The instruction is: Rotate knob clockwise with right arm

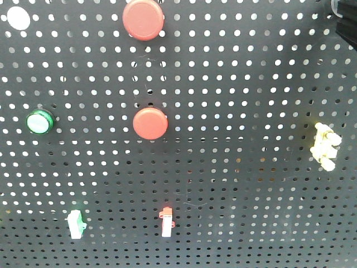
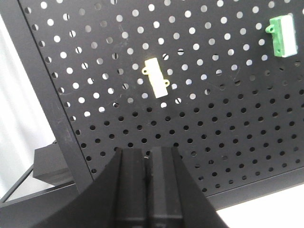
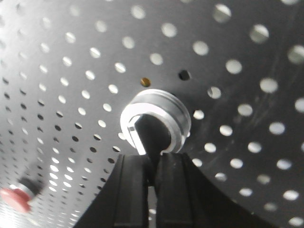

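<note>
In the right wrist view the knob is a black lever [image 3: 153, 134] inside a silver ring [image 3: 178, 115], mounted on the black pegboard [image 3: 247, 142]. My right gripper [image 3: 154, 160] is right below the ring, its two black fingers closed on the lower end of the lever. Only the edge of the knob's silver ring shows in the front view, beside a black part of an arm [image 1: 346, 17] at the top right corner there. My left gripper [image 2: 147, 154] is shut and empty, facing the pegboard's lower part [image 2: 228, 133].
The pegboard [image 1: 251, 84] carries two red buttons [image 1: 143, 19] [image 1: 150, 123], a green button [image 1: 40, 121], a yellow fitting [image 1: 324, 146], a green switch [image 1: 76, 223] and a red switch [image 1: 166, 221]. A cream switch [image 2: 156, 78] and a green switch [image 2: 281, 32] show in the left wrist view.
</note>
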`<state>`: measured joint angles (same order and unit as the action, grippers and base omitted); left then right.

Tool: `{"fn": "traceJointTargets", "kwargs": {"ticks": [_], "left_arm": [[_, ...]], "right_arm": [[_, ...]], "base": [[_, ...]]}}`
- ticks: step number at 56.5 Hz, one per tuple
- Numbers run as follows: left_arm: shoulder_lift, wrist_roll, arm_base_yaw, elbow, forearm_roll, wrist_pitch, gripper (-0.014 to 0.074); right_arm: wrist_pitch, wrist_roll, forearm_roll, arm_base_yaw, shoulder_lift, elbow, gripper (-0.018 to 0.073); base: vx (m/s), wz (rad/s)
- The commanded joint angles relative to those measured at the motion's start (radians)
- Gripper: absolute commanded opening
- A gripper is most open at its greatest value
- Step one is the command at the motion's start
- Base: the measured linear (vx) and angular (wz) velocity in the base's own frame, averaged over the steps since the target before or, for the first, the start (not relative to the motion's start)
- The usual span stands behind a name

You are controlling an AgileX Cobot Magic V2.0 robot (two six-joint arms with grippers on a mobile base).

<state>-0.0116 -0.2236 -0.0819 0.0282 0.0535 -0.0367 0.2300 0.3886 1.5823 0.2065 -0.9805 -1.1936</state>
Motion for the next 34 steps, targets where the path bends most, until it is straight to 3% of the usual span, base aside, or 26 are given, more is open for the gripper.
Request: {"fn": "traceJointTargets", "kwargs": {"ticks": [1,34], "left_arm": [[-0.017,0.004,-0.008,0.033,-0.005,-0.076,-0.0006],[-0.017,0.004,-0.008,0.033,-0.005,-0.076,-0.0006]], "right_arm": [[-0.035,-0.069,0.204,0.001,0.013,-0.106,-0.0008],[-0.018,-0.11,0.204,0.001,0.013,-0.106,0.0]], "base": [[0.0,0.0],[0.0,0.0]]}}
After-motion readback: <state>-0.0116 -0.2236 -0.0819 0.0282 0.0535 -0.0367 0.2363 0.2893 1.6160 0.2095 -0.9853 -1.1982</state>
